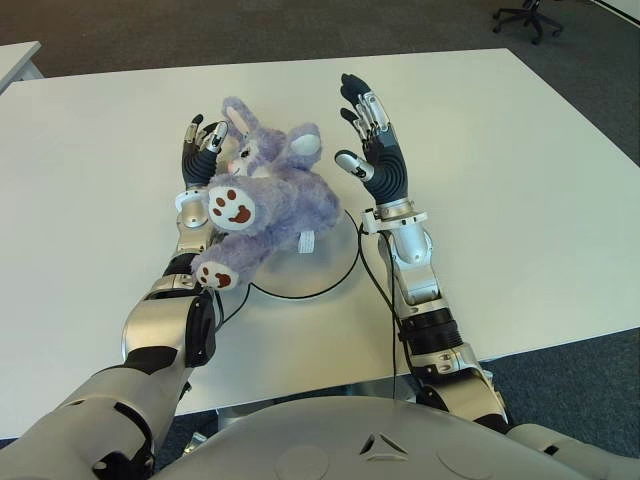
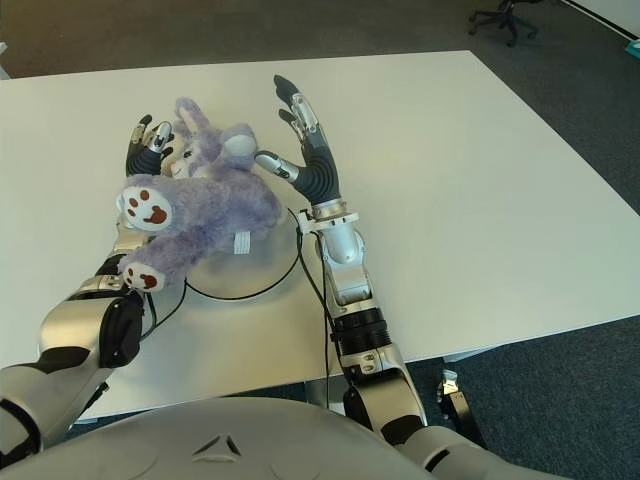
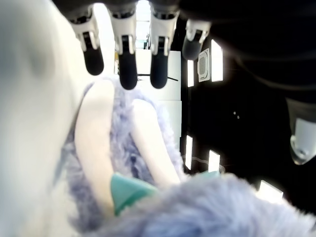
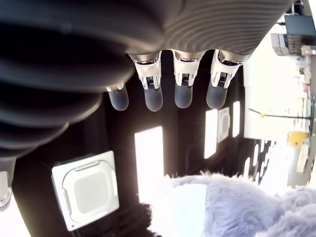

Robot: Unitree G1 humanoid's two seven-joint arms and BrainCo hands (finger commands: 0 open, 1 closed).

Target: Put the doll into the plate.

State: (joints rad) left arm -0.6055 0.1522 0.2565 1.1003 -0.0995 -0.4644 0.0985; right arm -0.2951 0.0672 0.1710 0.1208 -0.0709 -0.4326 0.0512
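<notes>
The left hand (image 1: 200, 150) has its fingers (image 3: 127, 69) extended and spread, palm sideways beside the doll (image 1: 262, 200), not carrying or gripping it. The right hand (image 1: 372, 135) is just beside the doll on its other side, its fingers (image 4: 182, 94) straight and apart, holding nothing; whether its thumb touches the fur I cannot tell.

The doll, a purple plush rabbit, leans against the left hand and forearm on the plate (image 1: 335, 270), a flat disc on the white surface (image 1: 520, 200). Its feet hang past the plate's rim on the robot's side.

Judged risk: with nothing clamping the doll, a push from the left hand could roll it off beyond the plate's near edge.

The left wrist view shows the doll's pale ears directly under the fingertips, which the eye views partly hide; only the eye views show the plate.
</notes>
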